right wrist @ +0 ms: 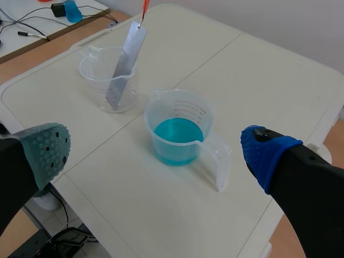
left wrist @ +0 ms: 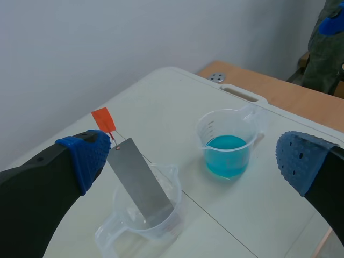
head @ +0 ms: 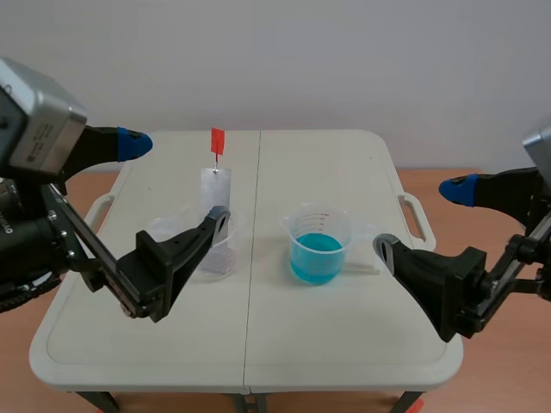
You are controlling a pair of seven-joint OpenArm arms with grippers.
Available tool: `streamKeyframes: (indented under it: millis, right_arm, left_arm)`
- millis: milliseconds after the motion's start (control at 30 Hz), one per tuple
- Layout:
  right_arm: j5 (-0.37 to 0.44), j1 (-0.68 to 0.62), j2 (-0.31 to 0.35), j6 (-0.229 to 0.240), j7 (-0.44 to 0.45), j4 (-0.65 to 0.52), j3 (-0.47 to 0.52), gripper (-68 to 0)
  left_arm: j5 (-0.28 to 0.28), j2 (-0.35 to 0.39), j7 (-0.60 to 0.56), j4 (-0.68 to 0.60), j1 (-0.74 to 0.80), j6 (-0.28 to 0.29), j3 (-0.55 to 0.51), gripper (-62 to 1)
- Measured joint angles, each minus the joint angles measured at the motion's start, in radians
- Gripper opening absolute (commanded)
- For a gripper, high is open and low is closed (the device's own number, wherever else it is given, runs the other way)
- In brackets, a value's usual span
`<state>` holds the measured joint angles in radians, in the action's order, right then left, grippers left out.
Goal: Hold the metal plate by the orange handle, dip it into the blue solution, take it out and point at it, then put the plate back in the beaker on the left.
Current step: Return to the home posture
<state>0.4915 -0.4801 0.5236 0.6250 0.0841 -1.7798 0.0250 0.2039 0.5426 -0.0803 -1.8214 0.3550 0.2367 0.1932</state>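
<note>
A grey metal plate (head: 215, 189) with an orange handle (head: 217, 140) stands tilted in the clear left beaker (head: 225, 251). To its right is the beaker of blue solution (head: 318, 245). My left gripper (head: 176, 182) hangs open in front of the left beaker, one finger partly covering it. In the left wrist view the plate (left wrist: 138, 181) and handle (left wrist: 104, 120) lie just beside one blue pad of that gripper (left wrist: 193, 164). My right gripper (head: 420, 219) is open, to the right of the blue beaker (right wrist: 180, 129). In the right wrist view, the plate (right wrist: 124, 64) is beyond it.
The white folding table (head: 258, 344) has a centre seam and moulded carry handles (head: 413, 215) at both sides. Wooden floor surrounds it. Cables and a small blue item (right wrist: 71, 9) lie on a surface off the table's far left.
</note>
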Motion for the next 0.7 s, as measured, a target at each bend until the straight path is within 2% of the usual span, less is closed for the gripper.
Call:
streamKeyframes:
  millis: [700]
  right_arm:
    - [0.0,0.0,0.0,0.0,-0.007,0.0,0.0,-1.2]
  left_arm:
    - [-0.014,0.0,-0.007,0.007,0.032,0.0,0.023,1.4]
